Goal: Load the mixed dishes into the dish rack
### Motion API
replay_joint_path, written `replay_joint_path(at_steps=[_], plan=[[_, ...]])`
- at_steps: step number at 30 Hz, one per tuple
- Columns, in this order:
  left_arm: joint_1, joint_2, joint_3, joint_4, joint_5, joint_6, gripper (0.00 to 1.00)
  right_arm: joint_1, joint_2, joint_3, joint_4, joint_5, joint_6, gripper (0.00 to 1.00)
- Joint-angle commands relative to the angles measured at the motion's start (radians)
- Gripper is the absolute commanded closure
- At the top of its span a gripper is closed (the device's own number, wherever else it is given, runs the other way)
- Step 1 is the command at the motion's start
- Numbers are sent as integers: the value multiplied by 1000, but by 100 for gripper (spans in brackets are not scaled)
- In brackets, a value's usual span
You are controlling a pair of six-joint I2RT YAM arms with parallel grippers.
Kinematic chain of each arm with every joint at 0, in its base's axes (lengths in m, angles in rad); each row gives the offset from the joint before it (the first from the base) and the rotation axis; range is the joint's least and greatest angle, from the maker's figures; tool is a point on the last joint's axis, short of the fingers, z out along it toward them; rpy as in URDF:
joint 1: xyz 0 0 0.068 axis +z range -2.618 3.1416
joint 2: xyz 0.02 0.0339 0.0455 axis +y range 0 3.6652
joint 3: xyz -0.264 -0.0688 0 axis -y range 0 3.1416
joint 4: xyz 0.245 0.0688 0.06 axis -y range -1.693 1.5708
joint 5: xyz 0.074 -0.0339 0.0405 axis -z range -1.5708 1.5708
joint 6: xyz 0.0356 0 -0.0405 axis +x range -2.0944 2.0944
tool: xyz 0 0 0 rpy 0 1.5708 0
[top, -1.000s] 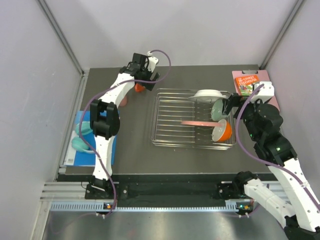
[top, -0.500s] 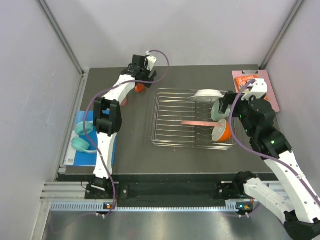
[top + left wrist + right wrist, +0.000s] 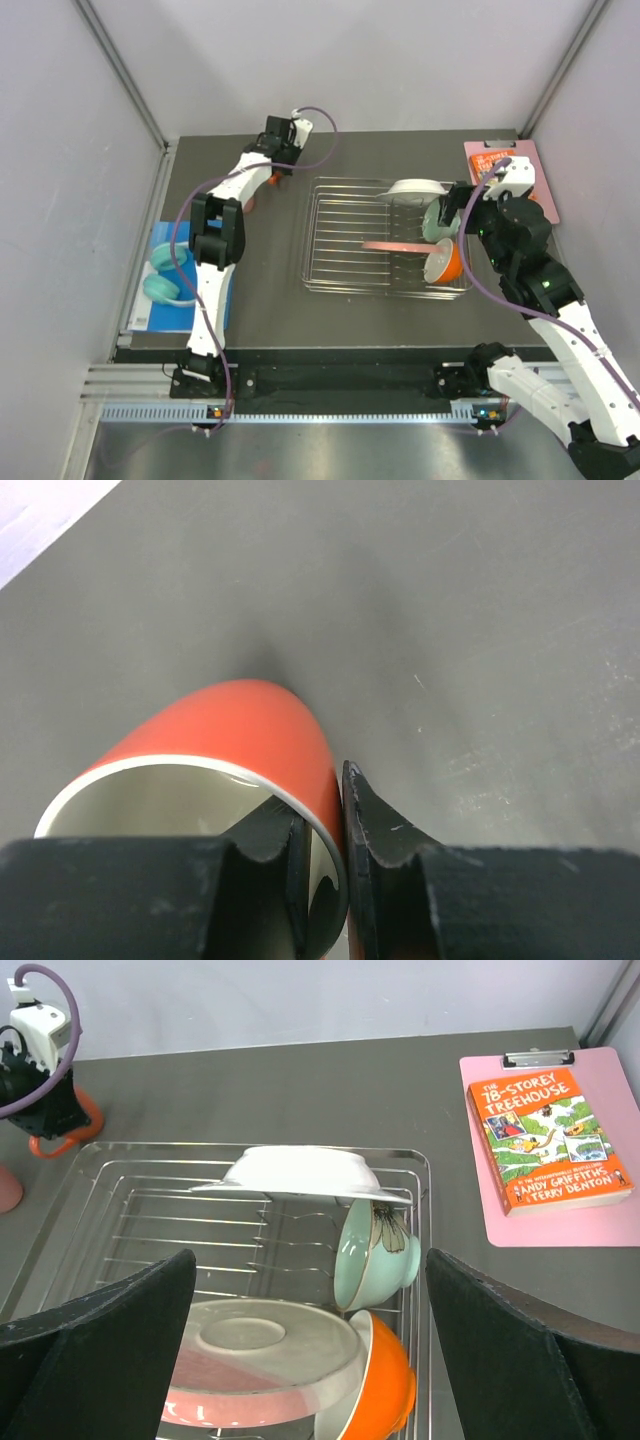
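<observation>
**Orange cup (image 3: 240,730) pinched by its wall; four dishes in the dish rack (image 3: 340,250)**

Found the orange cup on the grey table (image 3: 270,300) near the far-left corner, beyond the left end of the dish rack and apart from it. Saw the left gripper (image 3: 322,810) drawn nearly together over the cup's rim, one finger inside against the cream lining, the other outside against the orange wall, clamping that wall between them. Noted the pink cup (image 3: 247,203) a little nearer on the table, untouched.

Counted four dishes in the rack, all toward its right end:
- pale grey-white plate (image 3: 300,1173) tilted up at the far side
- mint-green bowl (image 3: 375,1250) on its side just nearer, close to the right rim
- orange bowl (image 3: 385,1385) on its side nearer again, white inside turned left
- pink-and-cream plate (image 3: 250,1360) tilted, its right edge at that bowl's mouth

Found the right gripper (image 3: 452,212) above the rack's right end, fingers (image 3: 120,1330) spread wide, holding nothing. Noted a pink clipboard (image 3: 600,1215) with an orange book (image 3: 550,1140) on it at the far-right corner. Noted also teal headphones (image 3: 165,275) on a blue book (image 3: 215,300) at the table's left edge.
</observation>
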Motion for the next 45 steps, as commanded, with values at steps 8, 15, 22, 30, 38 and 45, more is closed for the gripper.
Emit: replay_joint_path(at_steps=[8, 15, 22, 30, 38, 45], plan=[[104, -565, -41, 13, 454, -416, 100, 20, 20, 56, 124, -191, 77, 0], [318, -964, -504, 874, 959, -1303, 100, 26, 115, 45, 403, -645, 275, 0], [301, -1118, -591, 760, 1072, -1591, 100, 112, 167, -113, 969, -946, 479, 0], [189, -1173, -740, 829, 1041, -1633, 100, 139, 371, -75, 1437, -988, 899, 0], [114, -1184, -817, 961, 1073, -1653, 100, 153, 518, -29, 1494, -908, 1077, 0], [103, -1185, -832, 964, 1082, -1635, 100, 214, 629, 40, 1439, -925, 1073, 0]])
